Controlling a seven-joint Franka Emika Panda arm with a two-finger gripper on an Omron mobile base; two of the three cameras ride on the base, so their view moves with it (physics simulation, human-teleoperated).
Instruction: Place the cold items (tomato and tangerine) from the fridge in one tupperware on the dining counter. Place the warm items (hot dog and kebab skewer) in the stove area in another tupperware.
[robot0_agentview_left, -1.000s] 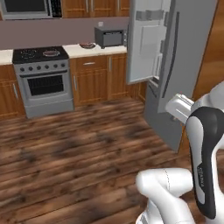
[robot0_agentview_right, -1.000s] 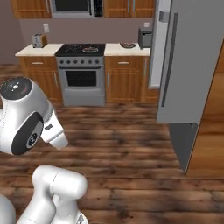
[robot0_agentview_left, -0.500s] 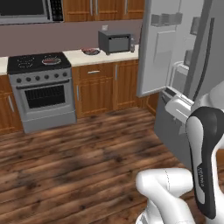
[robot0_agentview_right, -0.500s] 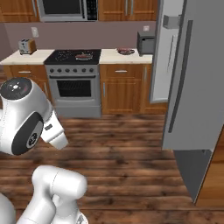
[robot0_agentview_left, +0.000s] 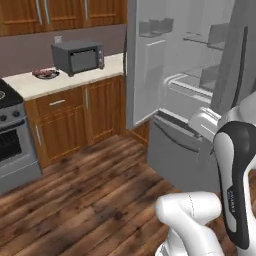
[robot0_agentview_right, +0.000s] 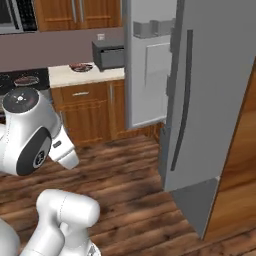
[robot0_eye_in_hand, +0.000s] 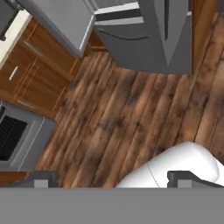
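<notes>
Fridge: the fridge (robot0_agentview_left: 200, 95) is seen with its door (robot0_agentview_left: 150, 55) swung open; shelves and door bins are shown inside, and the lower drawer (robot0_agentview_left: 182, 150) is seen shut. Tomato and tangerine cannot be made out on the shelves.
Change: the whole picture has been shifted since half a second ago, so the camera has been moved with the base. The fridge is now shown larger and nearer in both base views; the stove (robot0_agentview_left: 10, 135) has been pushed to the left edge of the left base view.
End effector: the end effector (robot0_eye_in_hand: 111, 179) is seen in the hand view with its two dark tips at the bottom, set well apart. Nothing is held between them and nothing is touched. It is pointed down at the wood floor (robot0_eye_in_hand: 127, 118).
Table: a toaster oven (robot0_agentview_left: 77, 56) and a plate (robot0_agentview_left: 46, 73) with something dark on it are carried on the table (robot0_agentview_left: 60, 82) left of the fridge, near each other but apart.
Stove area: a pan (robot0_agentview_right: 25, 80) is seen on the stove in the right base view; hot dog and skewer cannot be told.
</notes>
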